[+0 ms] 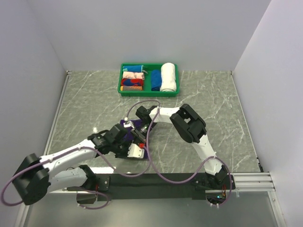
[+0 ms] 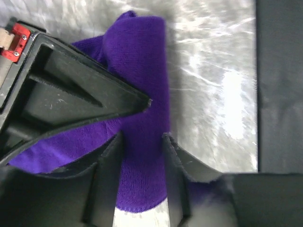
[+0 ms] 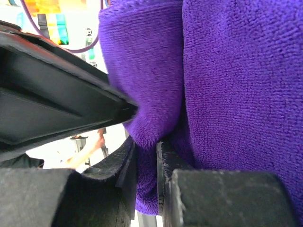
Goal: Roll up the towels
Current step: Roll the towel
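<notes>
The deep-purple towel (image 1: 126, 124) lies bunched on the marble table between both arms, mostly hidden under them in the top view. In the left wrist view the towel (image 2: 142, 66) is a rolled length running away from me, and my left gripper (image 2: 142, 138) is closing on it, with a finger (image 2: 110, 161) on each side. In the right wrist view the towel (image 3: 227, 85) fills the frame, and my right gripper (image 3: 146, 152) is shut on a thin fold of it. Both grippers (image 1: 133, 132) meet over the cloth, and the right one's black finger (image 2: 71, 90) crosses the left wrist view.
A green tray (image 1: 149, 93) stands at the back centre with a bright blue roll (image 1: 155, 80), a thick white roll (image 1: 168, 77) and colourful rolls (image 1: 132, 78). White walls close in the left, right and back. A black rail (image 1: 156, 180) runs along the near edge.
</notes>
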Action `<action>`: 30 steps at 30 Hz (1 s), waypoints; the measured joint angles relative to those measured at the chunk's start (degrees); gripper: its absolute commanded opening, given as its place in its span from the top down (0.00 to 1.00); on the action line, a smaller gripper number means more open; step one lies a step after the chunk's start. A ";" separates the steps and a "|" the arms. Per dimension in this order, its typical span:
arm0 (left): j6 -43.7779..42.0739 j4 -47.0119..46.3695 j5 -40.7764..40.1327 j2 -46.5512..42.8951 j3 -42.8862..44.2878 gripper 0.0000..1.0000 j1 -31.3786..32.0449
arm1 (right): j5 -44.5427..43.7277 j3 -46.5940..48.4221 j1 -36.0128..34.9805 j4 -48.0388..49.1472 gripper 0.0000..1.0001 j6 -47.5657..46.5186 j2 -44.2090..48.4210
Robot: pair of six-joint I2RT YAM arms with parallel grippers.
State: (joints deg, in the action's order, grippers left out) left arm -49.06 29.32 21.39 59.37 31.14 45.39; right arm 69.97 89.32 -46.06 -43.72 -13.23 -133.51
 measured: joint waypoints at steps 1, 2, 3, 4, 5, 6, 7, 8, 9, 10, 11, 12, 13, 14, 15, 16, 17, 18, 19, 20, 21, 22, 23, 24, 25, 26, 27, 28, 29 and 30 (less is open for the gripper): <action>0.31 -0.96 -0.76 1.55 0.04 0.69 0.24 | -0.11 0.00 0.00 -0.13 0.90 0.15 0.00; 0.44 -1.33 -1.22 2.99 0.35 0.82 0.31 | -0.33 0.02 0.00 -0.17 0.86 0.31 0.00; 0.61 -1.18 -1.36 4.52 1.03 0.87 0.35 | -0.57 0.02 0.04 -0.22 0.81 0.63 0.11; 0.42 -0.59 -1.38 5.86 1.88 0.91 0.37 | -1.03 -0.02 0.17 -0.37 0.70 0.98 0.31; 0.24 0.11 -1.25 7.04 2.75 0.95 0.35 | -1.64 -0.09 0.48 -0.66 0.66 1.38 0.63; 0.17 0.74 -1.09 8.11 3.65 0.96 0.17 | -2.32 -0.13 0.63 -0.96 0.61 1.75 1.14; -0.09 1.38 -0.63 9.07 4.50 0.97 -0.11 | -3.06 -0.17 0.76 -1.25 0.51 1.95 1.60; -0.81 2.34 0.57 10.71 5.73 0.99 -1.16 | -4.07 -0.17 1.11 -1.90 0.48 2.40 2.32; -1.16 3.45 1.62 11.78 6.82 0.99 -2.25 | -4.98 -0.11 1.55 -2.32 0.39 2.60 3.17; -1.70 4.96 3.30 13.81 8.39 0.99 -3.89 | -6.62 0.13 2.25 -2.75 0.34 2.73 4.02; -2.34 6.67 4.87 15.58 9.97 0.99 -5.46 | -8.46 0.79 3.23 -3.58 0.33 2.71 4.94; -2.80 8.39 6.56 17.62 11.61 0.99 -7.08 | -11.08 1.68 4.42 -4.46 0.33 2.62 5.73; -3.43 10.23 8.31 19.91 13.35 0.99 -8.72 | -13.86 2.56 5.86 -4.98 0.33 2.54 6.67; -4.13 12.04 10.03 21.99 14.95 0.99 -10.23 | -15.67 3.08 7.17 -5.18 0.33 2.54 7.52; -4.76 13.57 11.47 23.67 16.24 0.99 -11.37 | -17.77 3.37 8.85 -5.18 0.32 2.58 8.90; -5.42 15.19 12.70 25.40 17.57 0.99 -12.41 | -19.76 3.34 10.69 -5.16 0.33 2.78 10.69; -6.03 16.94 13.94 27.28 19.10 0.98 -13.51 | -21.49 3.02 12.37 -4.87 0.33 3.08 12.63; -6.62 18.73 15.30 29.29 20.70 0.98 -14.56 | -22.99 1.95 13.92 -3.76 0.33 3.32 15.34; -7.13 20.41 16.20 31.23 22.25 0.97 -15.43 | -24.50 0.02 15.82 -2.43 0.34 3.45 18.47; -7.37 22.25 17.16 33.33 23.91 0.96 -16.39 | -25.51 -1.68 17.42 -2.01 0.34 3.65 21.55; -7.63 24.26 18.29 35.65 25.77 0.96 -17.38 | -26.71 -4.31 19.04 -0.26 0.35 3.82 25.59; -7.72 25.97 19.19 38.05 27.54 0.95 -18.18 | -28.30 -6.69 20.28 0.61 0.37 3.74 29.59; -7.67 27.61 19.98 40.24 29.31 0.94 -18.91 | -29.42 -8.28 20.94 0.83 0.38 3.61 32.59; -7.67 29.53 20.87 42.66 31.17 0.94 -19.63 | -31.01 -10.54 21.20 2.12 0.38 3.23 36.37; -7.63 31.89 21.66 45.66 33.57 0.94 -20.28 | -32.35 -12.57 21.00 2.80 0.39 2.89 39.71; -7.39 34.29 22.36 48.61 36.15 0.94 -20.81 | -33.40 -14.53 20.44 3.74 0.41 2.54 42.73; -7.15 36.79 23.02 51.54 38.60 0.94 -21.27 | -34.32 -16.50 19.69 4.63 0.42 2.03 45.40; -6.86 39.28 23.56 54.36 41.05 0.94 -21.66 | -35.10 -18.14 18.95 4.85 0.43 1.55 47.47; -6.54 40.92 23.96 56.35 42.80 0.93 -21.94 | -35.52 -19.21 18.32 4.96 0.46 1.03 48.85; -6.05 42.88 24.39 58.51 44.63 0.92 -22.29 | -36.13 -20.31 17.03 4.87 0.50 -0.13 50.07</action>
State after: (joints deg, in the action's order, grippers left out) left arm -55.11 72.20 45.78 117.89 75.77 23.09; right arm 33.85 69.01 -29.04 -38.85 -13.37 -83.44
